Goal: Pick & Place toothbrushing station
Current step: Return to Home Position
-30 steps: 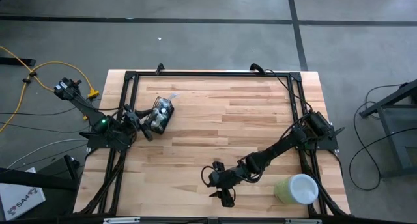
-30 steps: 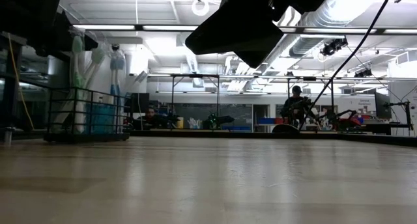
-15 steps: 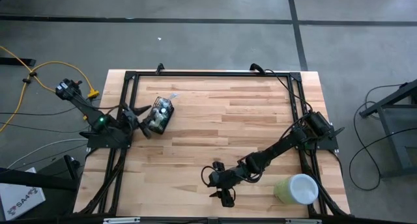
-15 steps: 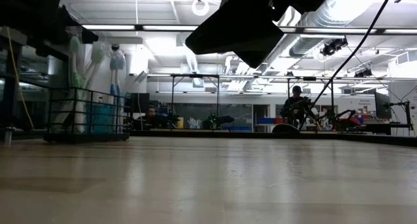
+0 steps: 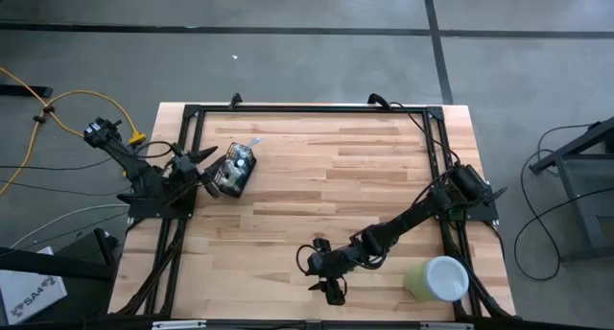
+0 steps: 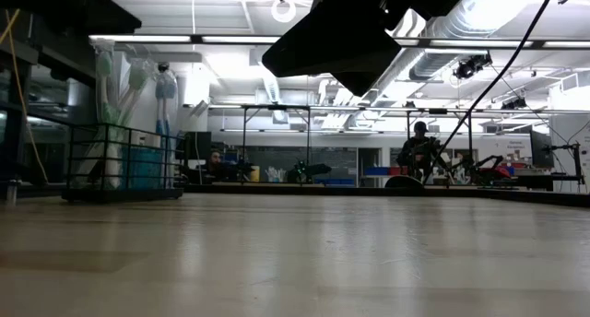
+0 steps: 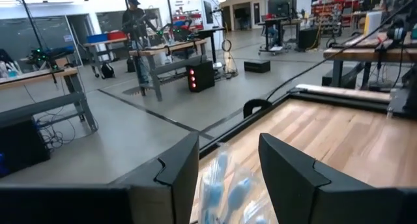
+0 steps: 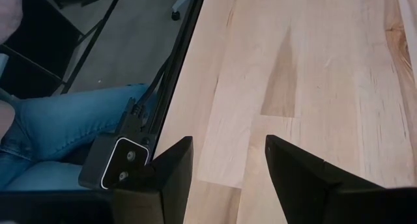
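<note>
Pale butcher-block wood filled the overhead view, a tabletop (image 5: 384,176) ringed by a black frame with grey workshop floor all round. Up at 10 o'clock on it stood the small boxy black wire-mesh holder (image 5: 237,170), and that was where the action had come to. From the low camera it looked loaded: the tall pale green and blue toothbrushes (image 6: 109,105) stood out of the wire walls and leaned on the rim, as they must in a holder shorter than themselves.

The left tool (image 5: 205,171) sat just at 9 o'clock of the holder, jaws part open, gripping nothing. Its own camera looked between the two dark fingers (image 7: 177,170) at blurred bluish brush heads. Open and empty beside a filled holder, it read as lining up to take a toothbrush from it.

Down at 6 o'clock, near the front edge, the right tool (image 5: 329,288) hung low over bare planks, jaws parted too and nothing between them. Its wrist camera showed only wood grain, the frame rail and a seated person's blue-jeaned legs (image 8: 52,146) beyond the edge. That arm looked parked, well apart from the holder and out of the left arm's way.

Off at 5 o'clock the larger pale green plastic cup with the white inside (image 5: 438,277) lay alone, well apart from both tools.
</note>
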